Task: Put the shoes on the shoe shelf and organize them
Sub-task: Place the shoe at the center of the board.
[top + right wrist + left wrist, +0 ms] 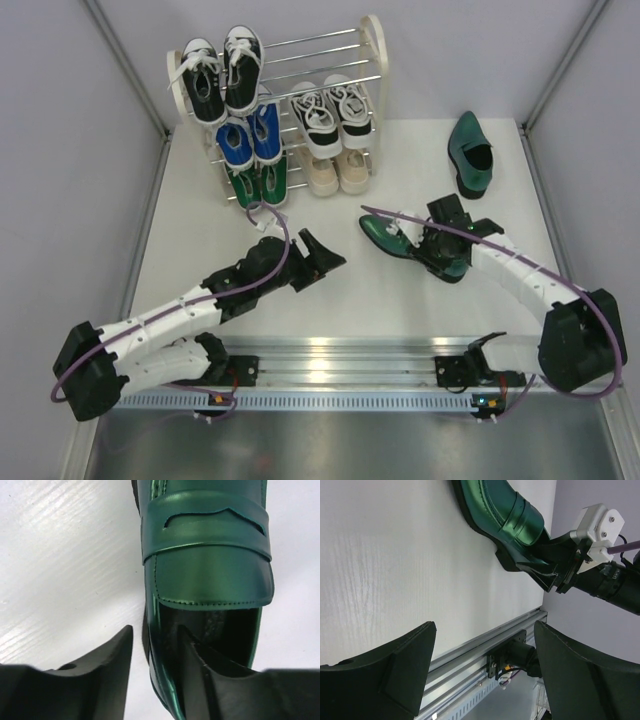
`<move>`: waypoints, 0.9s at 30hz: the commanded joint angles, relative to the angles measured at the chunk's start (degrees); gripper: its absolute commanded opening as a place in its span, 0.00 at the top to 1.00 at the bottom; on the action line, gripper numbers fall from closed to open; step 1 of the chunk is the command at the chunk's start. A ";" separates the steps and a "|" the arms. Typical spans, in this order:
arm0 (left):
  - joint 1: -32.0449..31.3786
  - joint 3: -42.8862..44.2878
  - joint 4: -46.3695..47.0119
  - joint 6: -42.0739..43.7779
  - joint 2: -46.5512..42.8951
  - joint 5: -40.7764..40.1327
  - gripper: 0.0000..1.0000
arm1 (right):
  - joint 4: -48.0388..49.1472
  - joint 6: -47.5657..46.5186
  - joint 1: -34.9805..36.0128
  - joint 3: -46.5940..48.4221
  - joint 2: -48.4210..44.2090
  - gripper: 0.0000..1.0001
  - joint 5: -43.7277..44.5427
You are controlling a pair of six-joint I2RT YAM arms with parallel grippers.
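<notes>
The shoe shelf (pixel 372 40) stands at the back. It holds black-and-white sneakers (pixel 222 75), a blue pair (pixel 250 135), a green pair (pixel 258 185), a second black-and-white pair (pixel 332 112) and a beige pair (pixel 335 172). One glossy dark green dress shoe (pixel 470 150) lies on the table at the right. Its mate (pixel 390 235) lies mid-table, also in the right wrist view (pixel 207 540) and the left wrist view (pixel 505 510). My right gripper (pixel 432 250) (pixel 156 630) is open, straddling this shoe's side wall at the heel opening, one finger inside. My left gripper (pixel 320 255) (pixel 485 625) is open and empty, left of that shoe.
The white table (pixel 330 300) is bounded by grey walls on both sides and a metal rail (pixel 330 355) along its near edge. The shelf's top tier has bare chrome rods (pixel 320 45) to the right of the black-and-white sneakers.
</notes>
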 commanded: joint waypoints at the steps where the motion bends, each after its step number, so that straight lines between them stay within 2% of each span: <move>1: -0.38 -0.08 2.85 -1.44 -0.13 -1.43 0.16 | 2.30 2.44 1.32 3.09 -0.92 0.57 -1.34; 6: -0.47 0.27 2.67 -1.18 -0.13 -1.69 0.16 | -8.42 -0.19 1.32 10.36 -5.75 0.35 -9.94; 9: -0.47 0.45 2.85 -0.65 0.22 -1.69 0.16 | -13.17 -2.13 0.70 13.37 -8.48 0.26 -16.27; 11: -0.47 0.45 2.76 -0.56 0.48 -1.52 0.16 | -15.02 -7.91 -1.31 14.43 -9.36 0.20 -21.10; 14: -0.47 0.10 2.76 -0.47 0.14 -1.34 0.15 | -12.92 -15.56 -9.47 12.24 -8.84 0.01 -29.72; 16: -0.47 -0.25 2.76 -0.56 -0.65 -1.69 0.16 | -13.43 -19.42 -17.00 12.32 -6.91 0.01 -34.47; 20: -0.56 -2.18 2.41 -1.09 -4.16 -3.18 0.15 | -14.59 -22.96 -25.38 14.96 1.69 0.01 -38.35; 23: -0.56 -2.71 1.53 -1.09 -5.40 -3.89 0.15 | -13.28 -23.40 -28.39 16.01 5.91 0.01 -38.88; 27: -0.56 -3.15 1.27 -1.09 -6.19 -3.80 0.15 | -9.58 -21.39 -28.48 15.49 9.97 0.13 -36.78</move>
